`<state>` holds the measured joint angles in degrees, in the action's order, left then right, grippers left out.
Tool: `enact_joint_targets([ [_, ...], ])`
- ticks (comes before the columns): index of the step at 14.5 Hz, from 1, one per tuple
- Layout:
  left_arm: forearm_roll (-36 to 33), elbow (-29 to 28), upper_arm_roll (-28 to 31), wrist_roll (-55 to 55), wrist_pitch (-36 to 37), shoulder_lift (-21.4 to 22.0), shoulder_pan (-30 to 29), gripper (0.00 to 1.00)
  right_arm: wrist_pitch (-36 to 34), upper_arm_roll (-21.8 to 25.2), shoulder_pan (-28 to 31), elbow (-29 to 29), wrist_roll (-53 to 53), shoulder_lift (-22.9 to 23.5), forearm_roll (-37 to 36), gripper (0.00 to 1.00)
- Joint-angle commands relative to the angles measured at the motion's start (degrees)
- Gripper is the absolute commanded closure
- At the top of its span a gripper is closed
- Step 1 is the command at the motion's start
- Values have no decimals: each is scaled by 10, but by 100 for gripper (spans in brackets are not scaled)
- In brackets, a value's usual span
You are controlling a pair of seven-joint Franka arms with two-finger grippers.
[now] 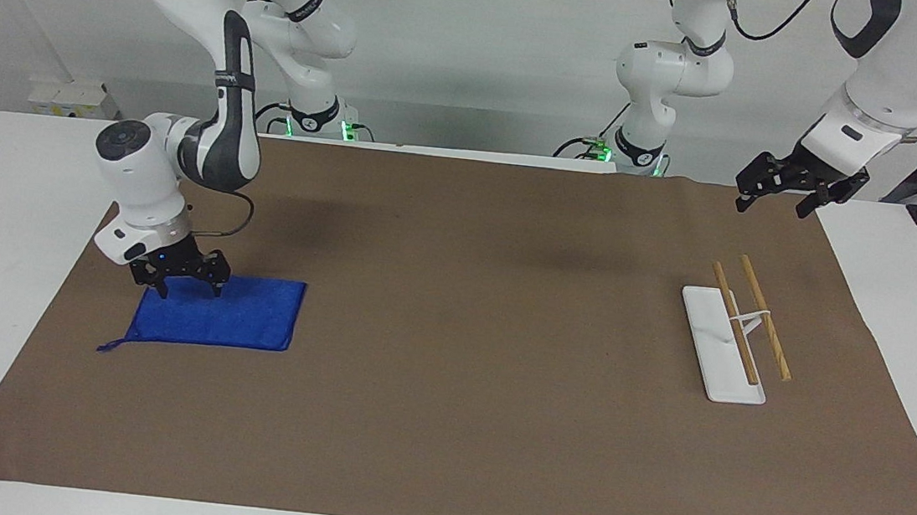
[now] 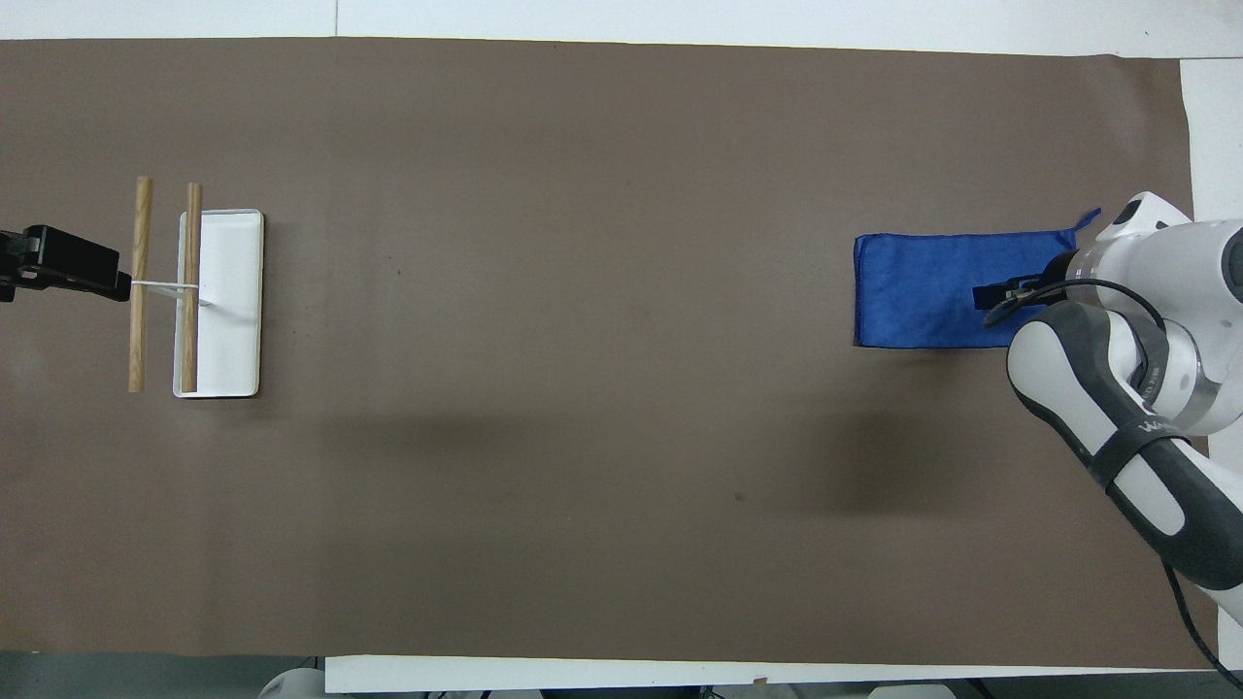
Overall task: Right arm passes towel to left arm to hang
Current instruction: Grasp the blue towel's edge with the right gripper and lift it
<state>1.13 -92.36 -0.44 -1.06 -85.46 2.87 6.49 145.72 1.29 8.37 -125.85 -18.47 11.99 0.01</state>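
A blue towel (image 1: 242,322) lies flat on the brown mat toward the right arm's end of the table; it also shows in the overhead view (image 2: 918,291). My right gripper (image 1: 189,290), with a blue light above it, is low over the middle of the towel's width, fingers open and tips at the cloth; the overhead view shows it over the towel's end (image 2: 1000,291). My left gripper (image 1: 772,202) waits open in the air at the left arm's end; in the overhead view its tip (image 2: 102,280) is beside the rack.
A towel rack with a white base (image 1: 710,349) and two wooden bars (image 1: 766,316) stands toward the left arm's end, also seen from overhead (image 2: 233,320). A brown mat (image 1: 454,392) covers the table, with white table edge around it.
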Motion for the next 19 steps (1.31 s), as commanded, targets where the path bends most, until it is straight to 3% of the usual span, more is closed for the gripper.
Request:
enact_joint_targets([
  [1, -11, -12, -8, 3, 2, 12, -8, 0, 14, -8, 9, -4, -17, 8, 11, 5],
  [6, -11, -12, -8, 4, 2, 12, -8, 0, 15, -8, 9, -7, -17, 16, 10, 13],
  [8, -11, -12, -8, 4, 2, 12, -8, 0, 15, -8, 9, -11, -17, 19, 11, 23],
  [10, -11, -12, -8, 4, 2, 12, -8, 0, 14, -8, 9, -12, -17, 19, 11, 45],
  [13, -11, -12, -8, 4, 2, 12, -8, 0, 7, -12, 9, -10, -16, 19, 10, 99],
  [16, -11, -12, -8, 4, 2, 12, -8, 0, -15, -35, 13, 4, -2, 9, 11, 100],
  [19, -11, -12, -8, 4, 2, 12, -8, 0, -131, -80, 24, 48, 105, -19, 11, 100],
])
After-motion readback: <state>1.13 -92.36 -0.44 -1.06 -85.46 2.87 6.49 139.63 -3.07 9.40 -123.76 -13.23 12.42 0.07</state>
